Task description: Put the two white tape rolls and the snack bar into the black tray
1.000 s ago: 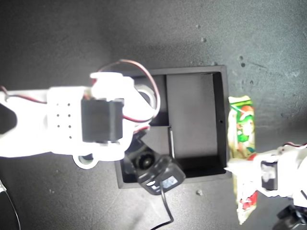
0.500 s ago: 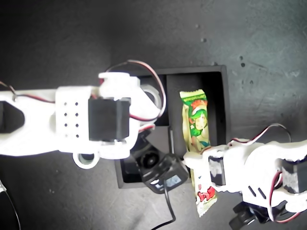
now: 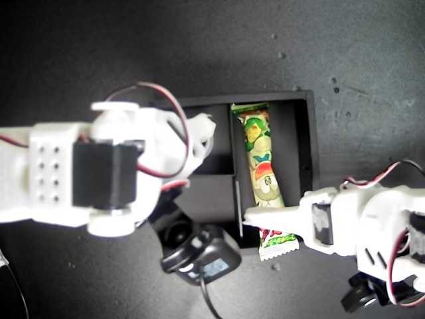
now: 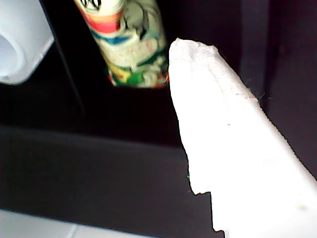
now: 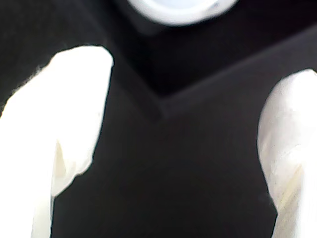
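Note:
The snack bar point(image 3: 261, 176) lies lengthwise in the tall compartment of the black tray point(image 3: 309, 166), its near end resting over the tray's front wall. My first gripper point(image 3: 259, 216) reaches in from the exterior view's right, one finger across the bar's near end. In the first wrist view that finger point(image 4: 223, 139) sits right beside the bar's end point(image 4: 133, 54). My second gripper point(image 3: 197, 136) hangs open over the small compartments, nothing between its fingers point(image 5: 74, 114). One white tape roll point(image 5: 173, 7) shows just beyond them. In the exterior view the arm hides the rolls.
The second arm's black camera unit point(image 3: 202, 260) and its cable overhang the tray's front corner at the exterior view's left. A blurred white part point(image 4: 17, 44) edges the first wrist view. Dark tabletop point(image 3: 372, 73) with small pale specks surrounds the tray.
The first arm carried the snack bar from the table at the exterior view's right of the tray into the tall compartment. The second arm shifted toward the exterior view's left.

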Controlling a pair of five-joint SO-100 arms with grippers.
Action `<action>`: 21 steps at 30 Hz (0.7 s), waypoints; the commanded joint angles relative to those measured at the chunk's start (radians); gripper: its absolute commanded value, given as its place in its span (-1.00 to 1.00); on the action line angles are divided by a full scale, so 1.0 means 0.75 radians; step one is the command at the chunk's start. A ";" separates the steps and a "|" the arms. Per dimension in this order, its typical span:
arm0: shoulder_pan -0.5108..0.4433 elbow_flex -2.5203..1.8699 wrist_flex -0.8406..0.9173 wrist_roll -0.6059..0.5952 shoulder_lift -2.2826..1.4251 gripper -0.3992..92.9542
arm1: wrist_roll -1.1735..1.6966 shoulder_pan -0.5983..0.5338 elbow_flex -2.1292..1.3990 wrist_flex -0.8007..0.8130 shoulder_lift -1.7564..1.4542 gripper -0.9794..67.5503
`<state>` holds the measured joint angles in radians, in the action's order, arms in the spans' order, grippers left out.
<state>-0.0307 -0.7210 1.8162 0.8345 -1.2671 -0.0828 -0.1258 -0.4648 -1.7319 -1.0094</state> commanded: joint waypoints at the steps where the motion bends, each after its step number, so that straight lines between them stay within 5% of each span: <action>1: -0.092 -0.260 0.016 0.098 -0.430 -0.57 | -0.106 0.041 0.086 -0.092 -0.213 -0.68; 4: -0.288 -0.652 -0.131 0.290 -0.693 -0.64 | -0.385 0.098 -0.086 -0.092 -0.464 -0.97; 10: -0.569 -1.532 -0.749 0.573 -1.121 -0.65 | -0.898 0.239 -0.787 0.041 -0.996 -0.98; 21: -0.614 -1.804 -1.111 0.610 -0.990 -0.65 | -1.186 0.389 -2.113 0.501 -2.078 -0.99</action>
<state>-0.5031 -2.0724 1.0324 1.2977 -2.0279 -0.9265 0.1672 -1.9083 -1.4021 -2.4298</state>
